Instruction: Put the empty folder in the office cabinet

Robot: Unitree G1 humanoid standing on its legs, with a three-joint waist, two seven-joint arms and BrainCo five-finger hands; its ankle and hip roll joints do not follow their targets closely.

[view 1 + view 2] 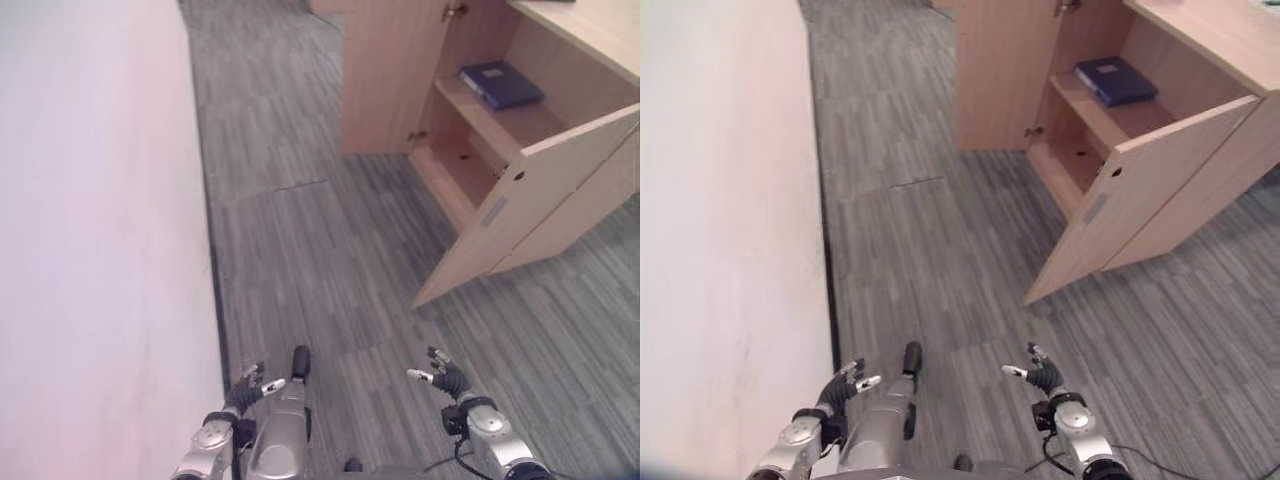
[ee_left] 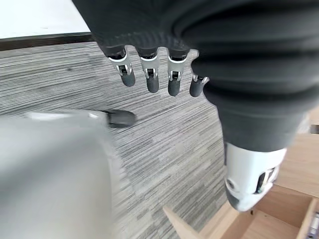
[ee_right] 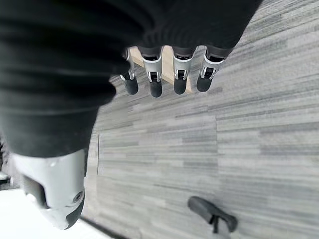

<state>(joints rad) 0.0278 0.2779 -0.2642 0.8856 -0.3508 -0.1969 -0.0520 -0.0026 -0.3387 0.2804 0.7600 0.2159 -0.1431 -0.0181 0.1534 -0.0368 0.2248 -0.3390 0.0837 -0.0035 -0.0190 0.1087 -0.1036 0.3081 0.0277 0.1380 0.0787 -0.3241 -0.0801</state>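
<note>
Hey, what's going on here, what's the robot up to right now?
Nothing is being handled at the moment. The left hand and the right hand hang open and empty over the grey carpet. Ahead to the right, the wooden cabinet stands with its door swung open, and a blue folder lies flat on its upper shelf.

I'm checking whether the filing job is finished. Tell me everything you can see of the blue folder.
The blue folder is a dark blue, flat, rectangular binder with a lighter label on its spine edge. It lies flat on the upper shelf of the light wooden cabinet, slightly askew to the shelf edge, with the cabinet door swung open in front. Only the shelf touches it. Neither the left hand nor the right hand is near it; both hang open, low over the grey carpet.
</note>
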